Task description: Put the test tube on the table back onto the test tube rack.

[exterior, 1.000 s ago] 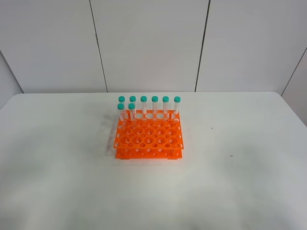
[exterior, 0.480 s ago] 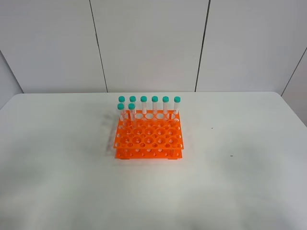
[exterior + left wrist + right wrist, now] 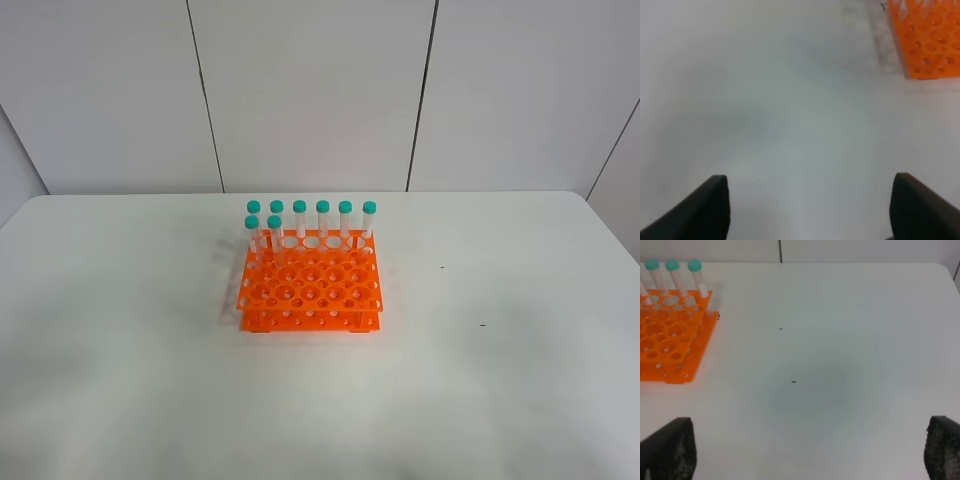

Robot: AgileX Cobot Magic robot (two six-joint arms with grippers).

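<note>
The orange test tube rack (image 3: 310, 290) stands in the middle of the white table (image 3: 500, 390). Several teal-capped test tubes (image 3: 300, 218) stand upright in it, a full back row plus two at the left of the second row. No tube lies loose on the table in any view. My left gripper (image 3: 810, 215) is open and empty, well above bare table, with the rack's corner (image 3: 927, 40) ahead of it. My right gripper (image 3: 807, 455) is open and empty, with the rack (image 3: 670, 340) and three tubes (image 3: 675, 277) off to one side. Neither arm shows in the exterior view.
White wall panels (image 3: 310, 90) rise behind the table's far edge. Two tiny dark specks (image 3: 482, 325) mark the table right of the rack; they also show in the right wrist view (image 3: 794, 381). Bare table surrounds the rack.
</note>
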